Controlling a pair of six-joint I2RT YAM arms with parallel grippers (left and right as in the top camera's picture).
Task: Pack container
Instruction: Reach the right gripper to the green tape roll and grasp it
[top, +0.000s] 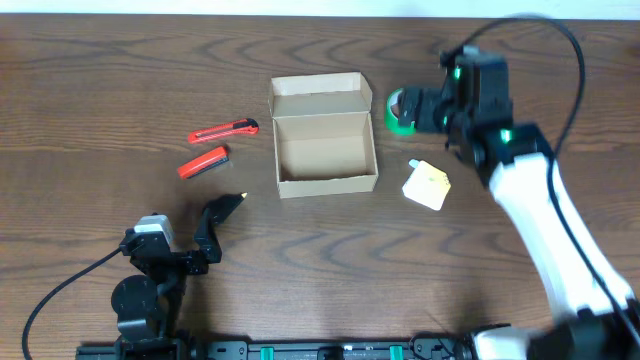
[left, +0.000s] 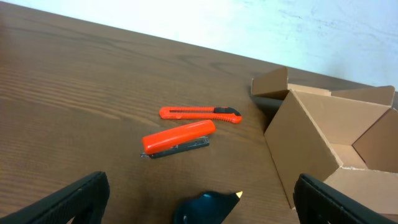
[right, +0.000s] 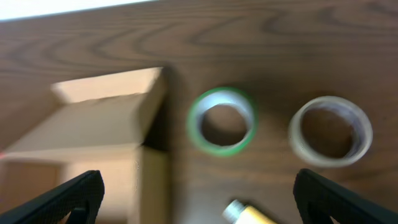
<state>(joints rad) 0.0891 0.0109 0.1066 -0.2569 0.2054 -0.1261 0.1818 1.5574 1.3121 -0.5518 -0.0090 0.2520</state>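
The container (top: 326, 178) is an open brown cardboard box at the table's middle, its flap lid (top: 320, 95) folded back; it also shows in the left wrist view (left: 317, 130) and the right wrist view (right: 99, 130). My right gripper (top: 418, 110) (right: 202, 199) hangs open above the table just right of the box, over a green tape roll (top: 398, 112) (right: 222, 121). A clear tape roll (right: 331, 132) lies beside the green one. My left gripper (top: 207, 238) (left: 208, 202) stands open at the front left, holding nothing.
A red box cutter (top: 222, 131) (left: 199, 113) and a red stapler (top: 203, 162) (left: 177, 138) lie left of the box. A dark object with a yellow tip (top: 228, 204) (left: 208, 205) lies by the left fingers. A yellow tube (top: 428, 186) (right: 242, 213) lies right of the box.
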